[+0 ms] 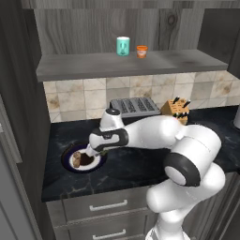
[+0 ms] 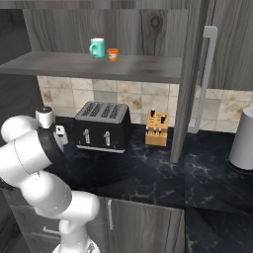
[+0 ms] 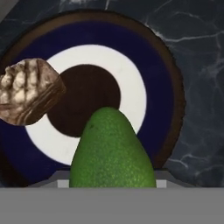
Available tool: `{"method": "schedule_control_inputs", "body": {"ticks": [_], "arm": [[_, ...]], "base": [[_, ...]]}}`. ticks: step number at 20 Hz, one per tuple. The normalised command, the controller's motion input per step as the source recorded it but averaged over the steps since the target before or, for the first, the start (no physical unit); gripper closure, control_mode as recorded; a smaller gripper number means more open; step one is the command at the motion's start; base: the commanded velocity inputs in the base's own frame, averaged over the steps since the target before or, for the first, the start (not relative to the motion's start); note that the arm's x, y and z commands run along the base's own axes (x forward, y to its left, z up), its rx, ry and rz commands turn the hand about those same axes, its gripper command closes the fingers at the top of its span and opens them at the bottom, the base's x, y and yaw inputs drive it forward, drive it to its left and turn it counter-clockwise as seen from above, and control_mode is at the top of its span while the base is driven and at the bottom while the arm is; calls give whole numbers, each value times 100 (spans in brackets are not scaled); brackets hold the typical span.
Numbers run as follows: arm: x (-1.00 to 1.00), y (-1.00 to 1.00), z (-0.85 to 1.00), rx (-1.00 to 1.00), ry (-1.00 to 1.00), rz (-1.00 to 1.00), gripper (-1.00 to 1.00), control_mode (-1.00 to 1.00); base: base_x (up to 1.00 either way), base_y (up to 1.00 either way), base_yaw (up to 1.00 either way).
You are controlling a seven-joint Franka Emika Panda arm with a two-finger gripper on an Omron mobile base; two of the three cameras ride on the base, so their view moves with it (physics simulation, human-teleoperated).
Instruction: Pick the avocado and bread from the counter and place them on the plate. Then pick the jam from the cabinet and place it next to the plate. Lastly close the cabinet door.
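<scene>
Gripping avocado in hand | plate on black counter | cabinet open

Marble-look counter, wood-grain cabinet, pebbly avocado

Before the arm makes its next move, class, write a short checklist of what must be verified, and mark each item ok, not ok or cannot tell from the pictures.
1. Avocado held in the pincer: ok, shut on it.
2. Pincer above the plate: ok.
3. Bread already on the plate: ok, lying on its rim and white ring.
4. Free spot for the avocado: ok, dark centre bare.
5. Jam within reach on the cabinet shelf: ok, beside the teal cup.
6. Cabinet door open: ok.
</scene>
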Motion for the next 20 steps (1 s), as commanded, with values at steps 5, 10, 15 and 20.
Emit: {"method": "schedule_control_inputs", "body": {"ticks": [5, 10, 15, 20], "arm": [[13, 24, -28, 0, 0, 0, 100, -100], [11, 25, -23, 0, 0, 0, 100, -100], [1, 17, -13, 0, 0, 0, 100, -100], [0, 12, -4, 0, -1, 0, -100, -100]], "base": [[0, 0, 0], [0, 0, 0], [0, 0, 0], [0, 0, 0]]}}
